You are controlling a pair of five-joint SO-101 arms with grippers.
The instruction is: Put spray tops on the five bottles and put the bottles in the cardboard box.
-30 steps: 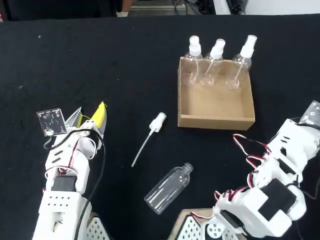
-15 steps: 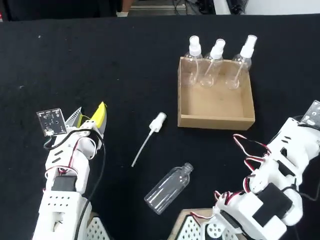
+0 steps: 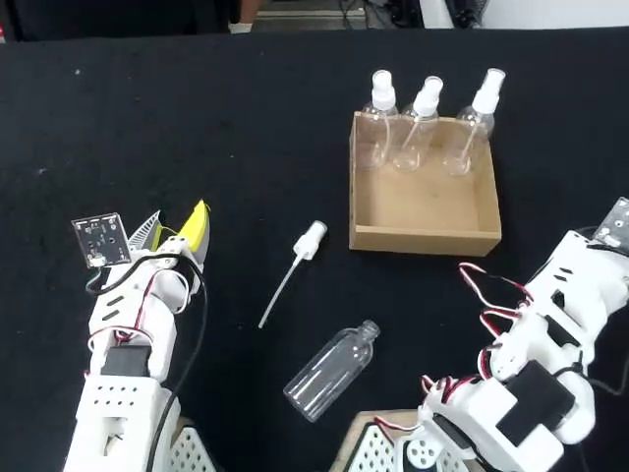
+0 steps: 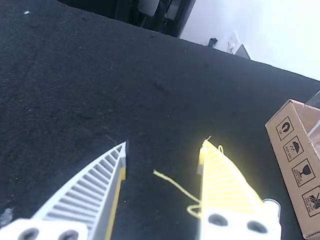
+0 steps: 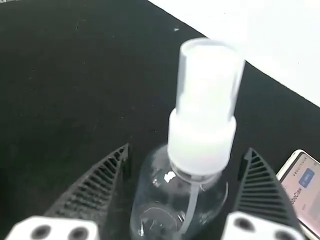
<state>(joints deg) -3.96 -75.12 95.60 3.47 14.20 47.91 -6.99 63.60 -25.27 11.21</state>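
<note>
High view: three bottles (image 3: 418,133) with spray tops stand in a row against the far wall of the cardboard box (image 3: 425,238) on the black desk (image 3: 197,108).
Done: three of five are boxed, and a fourth bottle (image 5: 202,125) already wears its white top.
My right pincer (image 5: 186,149): closed on the fourth bottle as far as I can judge, one finger on each side of its clear body, over the desk near its edge.
My left pincer (image 4: 164,146): partly open and holding nothing, over bare desk well to the left of the box.
Left to do: box the fourth bottle, then top and box the fifth.
Loose spray top (image 3: 310,239): lying just off the box's near left corner, with its tube trailing toward my arms.
Bare bottle (image 3: 329,372): on its side near the tube's end, neck toward the box.
Around: a phone (image 5: 300,185) lies beside my right pincer, and a yellow thread (image 4: 175,187) hangs from my left one.
In the way: the standing row crowds the far wall, so newcomers probably belong nearer the front.
</note>
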